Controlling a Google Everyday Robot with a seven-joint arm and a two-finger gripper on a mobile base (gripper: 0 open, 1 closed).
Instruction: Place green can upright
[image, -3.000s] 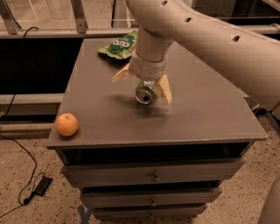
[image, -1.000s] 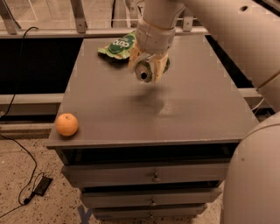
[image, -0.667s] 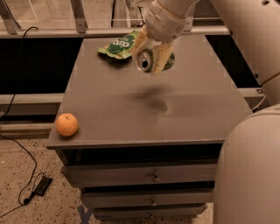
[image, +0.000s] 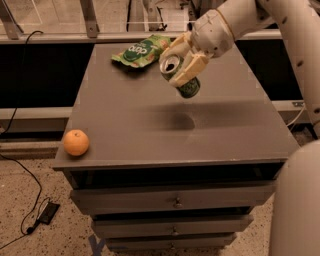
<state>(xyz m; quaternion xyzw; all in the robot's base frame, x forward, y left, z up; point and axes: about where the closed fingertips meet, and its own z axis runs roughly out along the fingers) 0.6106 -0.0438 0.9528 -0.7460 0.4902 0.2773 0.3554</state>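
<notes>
The green can (image: 183, 79) is held in the air above the middle of the grey cabinet top (image: 150, 130). It is tilted, with its silver top and opening facing up and to the left. My gripper (image: 181, 61) is shut on the can, one pale finger (image: 192, 67) on its right side and the other on its upper left. The can's shadow lies on the top below it.
A flat green snack bag (image: 142, 50) lies at the back of the cabinet top. An orange (image: 76, 142) sits at the front left corner. Drawers run below the top. My white arm reaches in from the upper right. A cable lies on the floor at left.
The can was lying on the cabinet top between my gripper's open fingers. It has been lifted up and back, and has turned so its top faces more upward.
</notes>
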